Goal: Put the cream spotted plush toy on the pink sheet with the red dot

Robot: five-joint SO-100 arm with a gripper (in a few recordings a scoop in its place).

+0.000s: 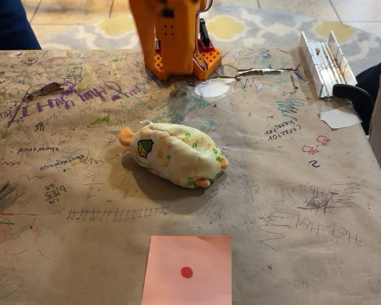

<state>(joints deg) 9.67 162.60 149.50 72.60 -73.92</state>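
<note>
The cream spotted plush toy (176,154) is seen lying on its side near the middle of the table (292,210), which is covered in brown paper scribbled over with pen marks. Its small orange end is turned toward the left of the fixed view, and a green-yellow square patch is shown on the nearer left flank; orange and green spots are scattered over its body. The pink sheet with the red dot (187,270) is laid flat at the bottom edge of the picture, in front of the toy and apart from it, with bare paper between the two. Behind the toy, at the far edge of the table, the orange arm (171,35) is planted on its base, and only its lower part is included, rising upright out of the top of the frame. The gripper is cut off by the frame, so its opening cannot be told. A metal hinged piece (322,62) is set at the far right.
</note>
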